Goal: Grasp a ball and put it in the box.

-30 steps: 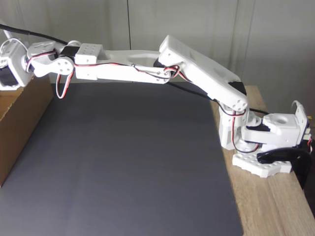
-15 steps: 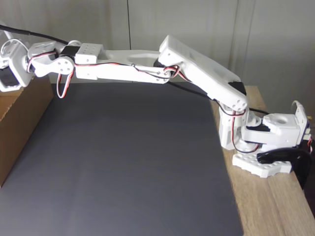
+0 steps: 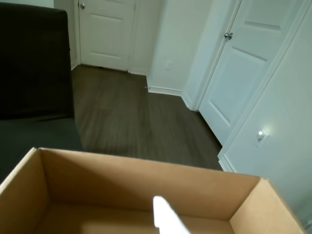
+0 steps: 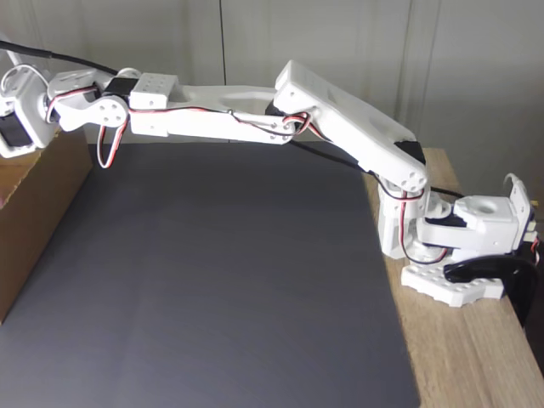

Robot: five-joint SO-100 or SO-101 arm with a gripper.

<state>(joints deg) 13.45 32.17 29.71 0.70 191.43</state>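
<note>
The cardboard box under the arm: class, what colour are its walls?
Plain brown, unpatterned; the large corrugated cardboard box shows best in the wrist view.

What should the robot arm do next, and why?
Probably pull back from the box toward the dark mat. The arm reaches out over the box, one white finger hangs above its bare inside, and I can't see the ball.

Arm (image 4: pixel 255 115) reaching leftward across the mat (image 4: pixel 221 280) in the fixed view, mat lying on the counter (image 4: pixel 476 357), box (image 4: pixel 34 204) sitting at the mat's left edge, arm base (image 4: pixel 450 255) standing at right
</note>
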